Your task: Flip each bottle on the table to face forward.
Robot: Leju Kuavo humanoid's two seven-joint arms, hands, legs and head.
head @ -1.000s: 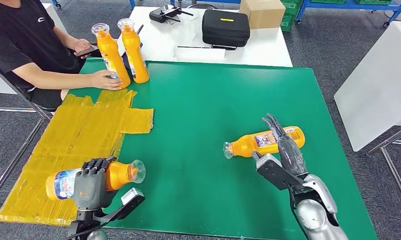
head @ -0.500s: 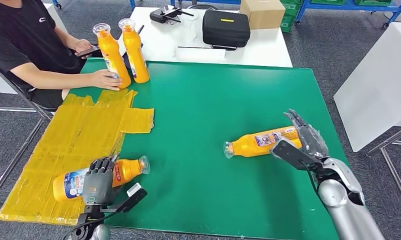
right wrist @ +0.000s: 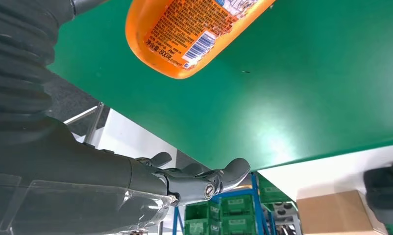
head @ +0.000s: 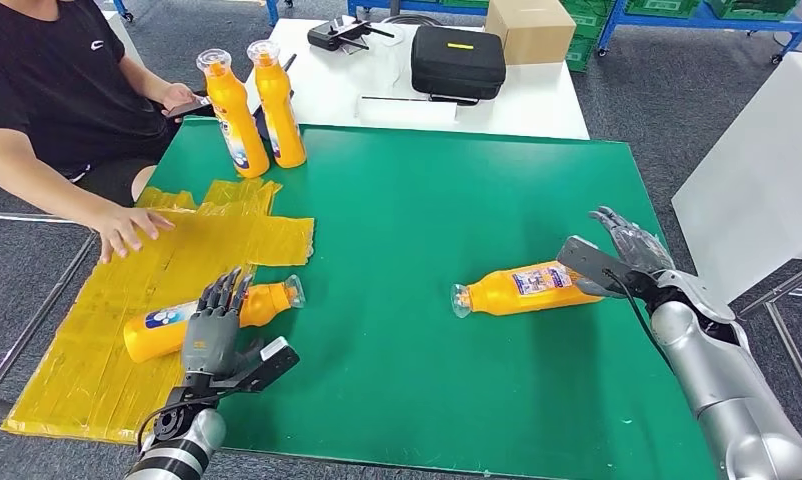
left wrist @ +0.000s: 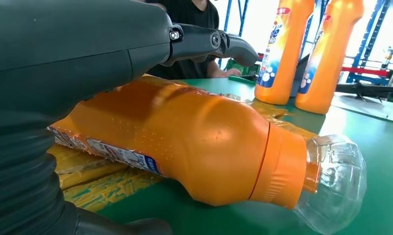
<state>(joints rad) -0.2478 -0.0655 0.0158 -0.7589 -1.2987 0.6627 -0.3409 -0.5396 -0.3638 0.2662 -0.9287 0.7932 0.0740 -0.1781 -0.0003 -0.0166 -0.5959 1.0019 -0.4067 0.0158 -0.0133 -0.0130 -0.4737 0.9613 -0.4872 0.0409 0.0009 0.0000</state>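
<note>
Green table (head: 427, 230): the landmark here; everything below is placed against it.
Left hand (head: 215, 330): at the table's near left corner, fingers spread and laid over the left bottle, thumb out to the side. From the left wrist view the fingers (left wrist: 209, 44) arch above the bottle; whether they press on it I can't quite tell.
Left bottle (head: 212, 312): orange, lying on its side across the edge where the yellow tape patch (head: 157, 290) meets the green, clear cap toward the table's middle.
Right hand (head: 622, 255): at the table's right edge, fingers apart, holding nothing, just beside the base of the right bottle.
Right bottle (head: 527, 288): orange, flat on its side on the green, right of the middle, cap toward the centre, label up.
Standing bottles (head: 252, 110): two orange ones, upright and side by side at the table's far left corner.
Person's hand (head: 127, 228): in the air above the yellow tape at the table's left side.
</note>
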